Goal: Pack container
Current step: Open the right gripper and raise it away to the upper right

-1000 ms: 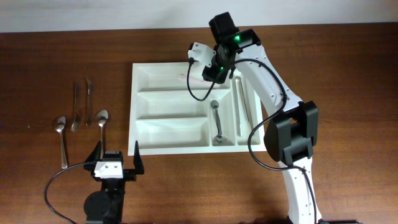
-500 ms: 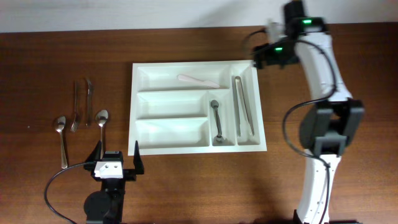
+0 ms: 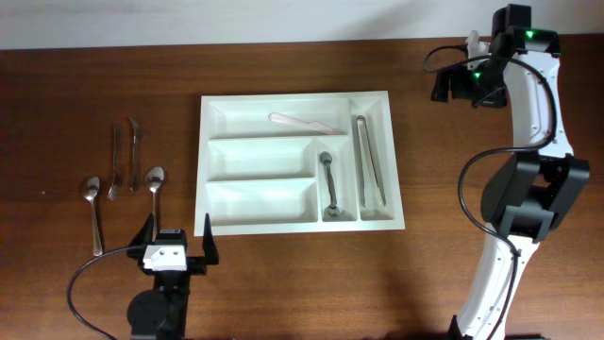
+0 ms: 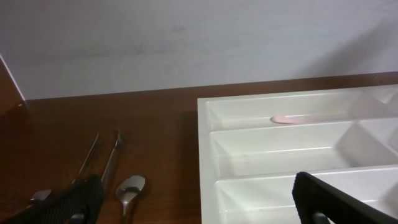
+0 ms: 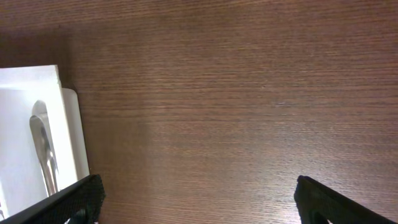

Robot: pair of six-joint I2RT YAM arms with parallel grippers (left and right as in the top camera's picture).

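Looking down from overhead, finds the cutlery tray (image 3: 255, 159) lying flat midway across the wooden table (image 3: 85, 85), touched by neither arm. Carries a pale plastic knife (image 3: 302, 122) in the farthest long compartment, a metal spoon (image 3: 327, 184) in the narrow upright compartment and tongs (image 3: 369, 175) in the outermost upright one just beside it. Shows, well apart off the tray's left edge, two forks and two more spoons (image 3: 155, 184) loose on the wood. Puts the left gripper (image 3: 176, 236) near the tray's near left corner, fingers spread wide with nothing held.

Through the right wrist camera, catches the right gripper (image 5: 198, 205) equally wide open and empty, only wood grain between its black fingertips, with the tray's rim and a strip of metal inside it at the frame's left edge. From above, places that gripper beyond the tray's far right corner, over bare wood, with a green light (image 3: 528, 36) glowing on the arm.

Through the left wrist camera, takes in a pale wall (image 4: 186, 43) behind the table, the plastic knife's tip in the far compartment, two spoon bowls and two handles.
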